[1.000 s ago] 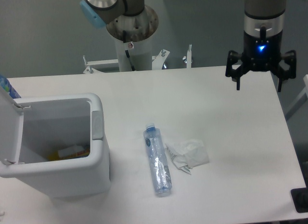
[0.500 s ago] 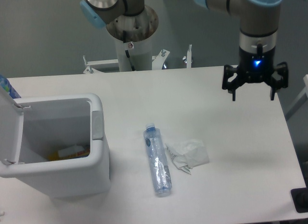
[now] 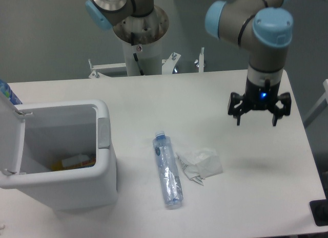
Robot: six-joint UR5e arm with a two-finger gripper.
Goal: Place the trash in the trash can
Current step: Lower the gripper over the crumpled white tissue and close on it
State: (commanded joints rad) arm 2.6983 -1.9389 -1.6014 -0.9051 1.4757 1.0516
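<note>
A long clear plastic bottle [image 3: 167, 171] with a bluish cap and label lies flat on the white table, cap pointing away. A crumpled white wrapper [image 3: 201, 164] lies just right of it. The large white trash can [image 3: 61, 154] stands at the left with its lid swung open; something yellow-orange lies inside. My gripper [image 3: 256, 115] hangs above the table to the right of the trash, fingers [image 3: 237, 113] spread wide, open and empty. It is up and to the right of the wrapper, well apart from it.
The robot's base column [image 3: 139, 43] stands behind the table's far edge. The table's right edge [image 3: 302, 135] runs close to the gripper. A dark object [image 3: 320, 212] sits at the table's front right corner.
The gripper has come down and to the left, toward the wrapper, staying open. The bottle, wrapper and trash can have not moved.
</note>
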